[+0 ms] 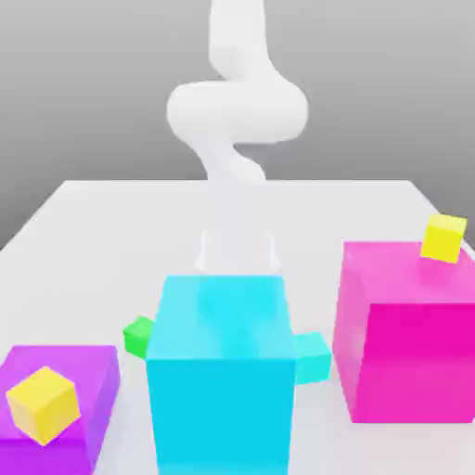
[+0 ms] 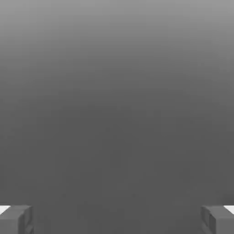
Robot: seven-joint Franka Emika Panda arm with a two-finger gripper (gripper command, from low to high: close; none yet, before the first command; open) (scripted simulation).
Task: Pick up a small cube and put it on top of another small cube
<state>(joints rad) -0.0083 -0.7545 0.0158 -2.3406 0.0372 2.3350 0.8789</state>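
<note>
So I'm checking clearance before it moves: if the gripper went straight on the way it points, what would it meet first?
Probably nothing nearby. In the hand view the open gripper has only plain grey ahead between its fingers; no cube lies in that line, though depth is unclear.

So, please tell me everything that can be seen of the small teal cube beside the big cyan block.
The small teal cube is plain and smooth, blue-green, far smaller than the big cyan block. It sits upright on the white table, at the cyan block's side toward the exterior view's right, partly hidden behind it; whether the two touch cannot be told. The big magenta block stands apart from it, further right. Nothing grips it or lies on it.
</note>
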